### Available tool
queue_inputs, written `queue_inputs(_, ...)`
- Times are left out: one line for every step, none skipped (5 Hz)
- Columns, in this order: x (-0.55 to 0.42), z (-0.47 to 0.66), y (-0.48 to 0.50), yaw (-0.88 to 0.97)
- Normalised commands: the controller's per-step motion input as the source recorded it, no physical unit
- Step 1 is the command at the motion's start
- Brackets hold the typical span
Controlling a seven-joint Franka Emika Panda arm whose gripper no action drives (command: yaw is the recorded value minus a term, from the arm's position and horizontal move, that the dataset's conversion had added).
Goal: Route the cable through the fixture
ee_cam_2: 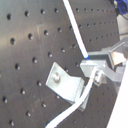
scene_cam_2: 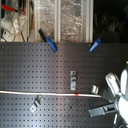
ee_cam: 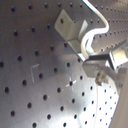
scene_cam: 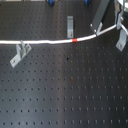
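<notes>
Bracket (ee_cam_2: 64, 82) beside marked cable (ee_cam_2: 75, 25).

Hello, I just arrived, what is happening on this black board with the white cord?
A single robot arm is working with a long white cable on a perforated black board. Its gripper holds the cable partway along, right next to a metal bracket. The rest of the cable stretches across the board, with its red band lying in the open between brackets. In the first exterior view, it passes another bracket near the first exterior view's left, and a third bracket stands apart from it.
</notes>
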Motion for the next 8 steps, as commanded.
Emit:
queue_inputs(-0.026,0.19,0.048,-0.94)
queue_inputs(-0.166,0.26,0.223,-0.72)
queue_inputs(-0.253,0.13,0.275,-0.49)
queue_inputs(0.003,0.0,0.178,0.19)
queue_inputs(0.016,-0.05,0.016,0.68)
queue_inputs(0.042,0.0,0.038,0.65)
queue_inputs(-0.019,0.0,0.025,0.39)
queue_inputs(0.027,0.11,0.011,0.3)
